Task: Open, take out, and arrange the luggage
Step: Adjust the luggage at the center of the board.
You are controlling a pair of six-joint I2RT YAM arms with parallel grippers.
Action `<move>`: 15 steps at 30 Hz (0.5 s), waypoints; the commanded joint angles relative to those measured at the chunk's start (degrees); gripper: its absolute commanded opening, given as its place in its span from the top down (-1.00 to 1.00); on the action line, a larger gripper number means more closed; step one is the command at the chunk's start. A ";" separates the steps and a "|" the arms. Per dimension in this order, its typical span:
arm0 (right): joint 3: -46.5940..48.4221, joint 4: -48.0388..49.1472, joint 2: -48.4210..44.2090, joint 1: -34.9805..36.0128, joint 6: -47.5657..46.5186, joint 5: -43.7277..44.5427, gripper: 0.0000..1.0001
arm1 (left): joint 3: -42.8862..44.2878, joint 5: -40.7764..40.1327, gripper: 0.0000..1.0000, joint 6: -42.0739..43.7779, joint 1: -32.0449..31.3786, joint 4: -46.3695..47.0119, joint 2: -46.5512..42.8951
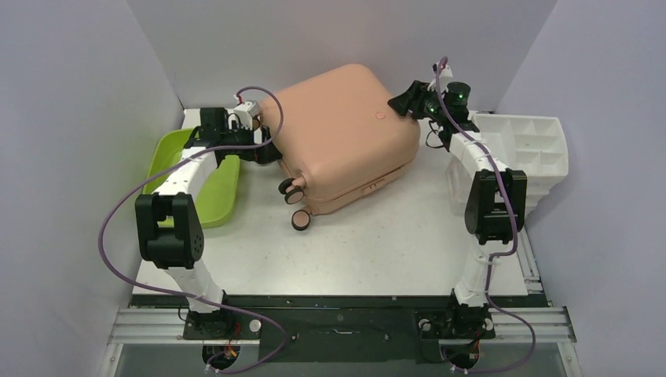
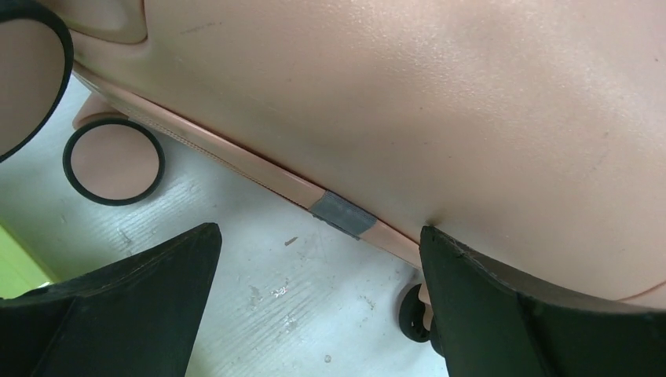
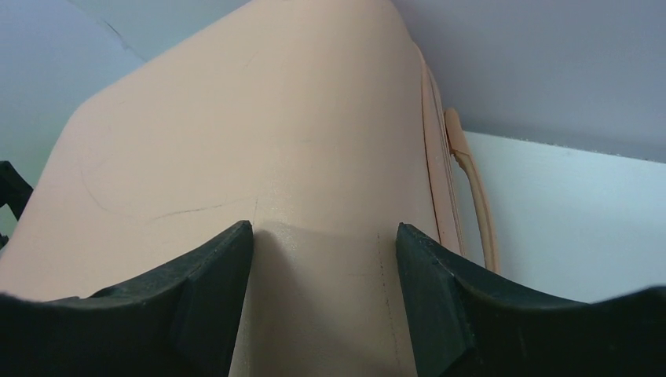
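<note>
left gripper (image 2: 318,236) wide open, shut suitcase (image 1: 345,126) seam just ahead; right gripper (image 3: 323,228) straddles corner, grip unclear. opening step; next likely pry seam.

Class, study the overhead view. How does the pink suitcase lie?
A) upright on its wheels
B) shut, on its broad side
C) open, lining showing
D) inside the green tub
B: the luggage lies shut on the table, broad shell facing up, wheels pointing sideways.

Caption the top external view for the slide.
Closed salmon-pink suitcase on the table, wheels toward the left; lime-green tub at left, white drawer organizer at right.
</note>
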 commanded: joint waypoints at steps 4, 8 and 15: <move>-7.47 -15.86 -7.17 2.71 -6.27 -11.89 -0.18 | 9.50 0.29 -0.93 -0.79 -4.25 3.55 4.82; -11.35 -20.10 -11.07 4.11 -10.62 -11.89 -0.18 | 13.40 -0.69 -0.93 -0.27 -5.80 2.81 8.21; -16.48 -24.67 -14.72 6.45 -13.50 -12.12 -0.18 | 24.13 -9.52 -0.93 -2.83 -6.56 0.85 16.14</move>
